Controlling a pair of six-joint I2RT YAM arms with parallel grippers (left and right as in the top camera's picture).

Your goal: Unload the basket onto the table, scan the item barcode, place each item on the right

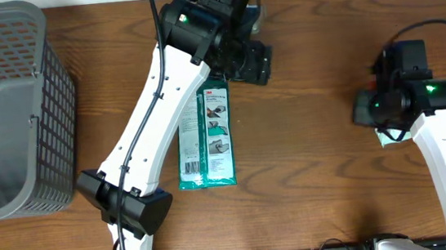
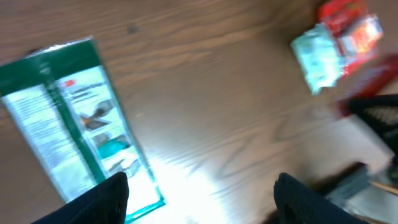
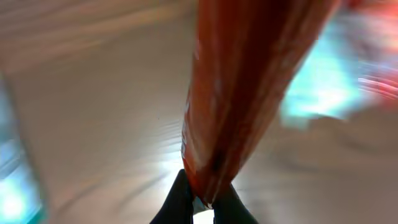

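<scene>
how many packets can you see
2. A green packet lies flat on the table. A red packet is pinched in the right gripper. Others may be hidden from view.

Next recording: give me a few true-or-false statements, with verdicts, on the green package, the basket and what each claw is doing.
1. The green package lies flat on the table. True.
2. The left claw is gripping the green package. False: its jaws stand wide apart with nothing between them, and the package lies on the wood.
3. The right claw is pinched on a red packet. True.
4. The green package sits inside the basket. False: the basket stands at the table's left side, and the package lies outside it, near the middle.
</scene>
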